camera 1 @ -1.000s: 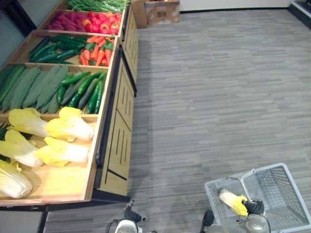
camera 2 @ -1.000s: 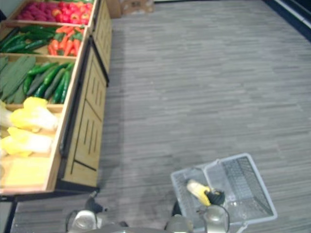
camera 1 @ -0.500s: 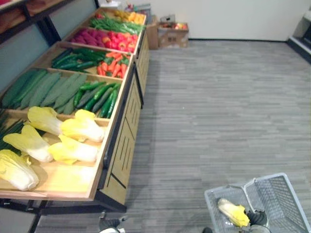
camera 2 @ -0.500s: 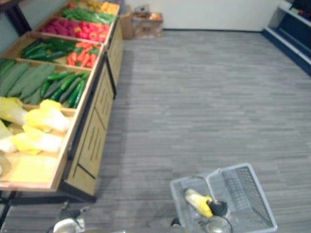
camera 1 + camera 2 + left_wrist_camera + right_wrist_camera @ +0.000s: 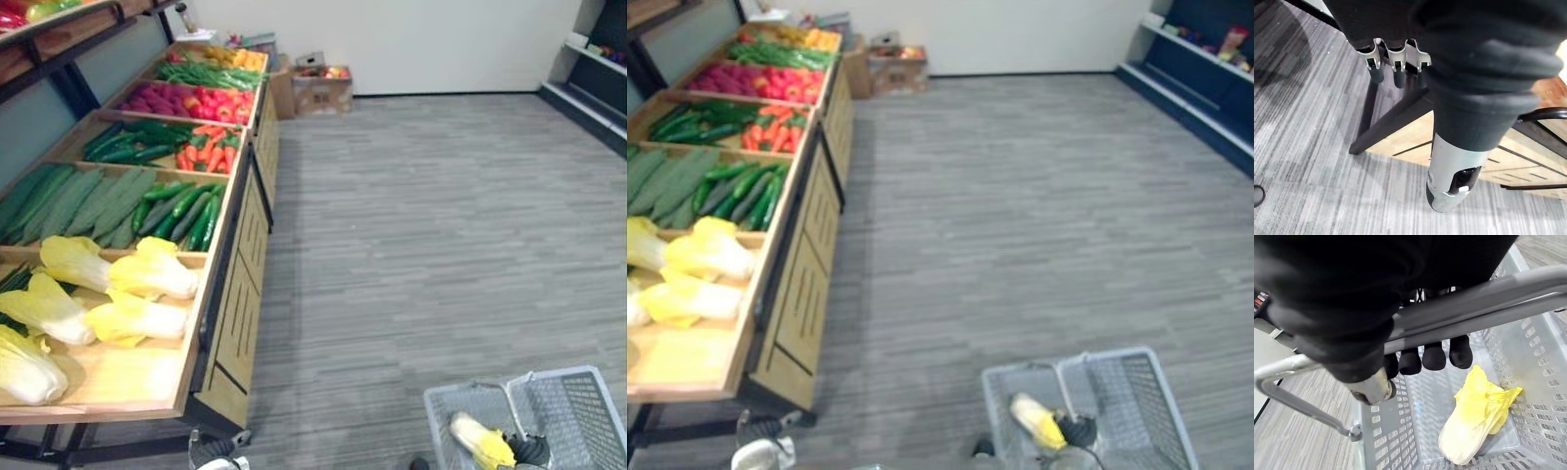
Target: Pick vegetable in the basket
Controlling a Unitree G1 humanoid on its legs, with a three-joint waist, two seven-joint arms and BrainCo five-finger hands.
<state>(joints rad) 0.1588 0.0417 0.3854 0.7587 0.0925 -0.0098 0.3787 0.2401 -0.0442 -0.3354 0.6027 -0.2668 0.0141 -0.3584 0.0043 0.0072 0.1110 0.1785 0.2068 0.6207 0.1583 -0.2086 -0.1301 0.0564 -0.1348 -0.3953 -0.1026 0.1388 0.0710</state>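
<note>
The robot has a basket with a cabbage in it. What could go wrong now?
1. The right hand holds the basket by its handle, fingers curled round it. If the basket swings or tips, the cabbage lying loose inside might roll about or fall out.
2. The left hand hangs close to the vegetable stand's dark leg, so it could bump it when reaching up.

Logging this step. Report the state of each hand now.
Left hand: open, fingers relaxed, holding nothing.
Right hand: closed, fingers curled round the basket handle.
</note>
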